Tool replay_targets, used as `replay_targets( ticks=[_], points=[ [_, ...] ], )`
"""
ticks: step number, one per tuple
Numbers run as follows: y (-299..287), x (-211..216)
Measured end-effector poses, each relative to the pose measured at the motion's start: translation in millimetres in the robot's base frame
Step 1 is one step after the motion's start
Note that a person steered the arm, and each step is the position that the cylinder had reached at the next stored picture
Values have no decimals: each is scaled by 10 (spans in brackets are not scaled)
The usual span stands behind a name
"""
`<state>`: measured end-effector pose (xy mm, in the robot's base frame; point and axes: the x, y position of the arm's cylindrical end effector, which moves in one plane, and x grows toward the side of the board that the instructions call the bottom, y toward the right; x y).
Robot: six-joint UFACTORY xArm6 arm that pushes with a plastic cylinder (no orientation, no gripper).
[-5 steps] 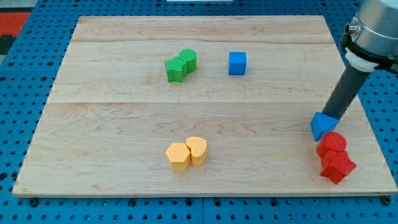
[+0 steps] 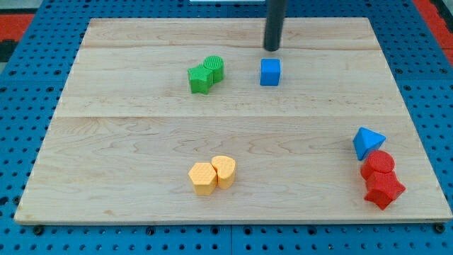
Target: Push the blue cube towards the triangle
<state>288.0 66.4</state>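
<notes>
The blue cube sits on the wooden board in the upper middle. The blue triangle lies at the right side, just above the red blocks. My tip is a dark rod end just above the cube toward the view's top, a small gap from it, not touching.
A green cylinder and a green block touch each other left of the cube. Two yellow blocks sit at the lower middle. A red cylinder and a red block sit at the lower right near the board's edge.
My tip has moved from beside the blue triangle at the right to just above the blue cube at the top middle. No block has moved.
</notes>
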Motion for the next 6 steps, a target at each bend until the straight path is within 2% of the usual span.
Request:
replay_targets(
  ticks=[2,3,5,6],
  points=[
    [-27,1001],
    [-60,1047],
    [674,1417],
    [802,1485]
  ],
)
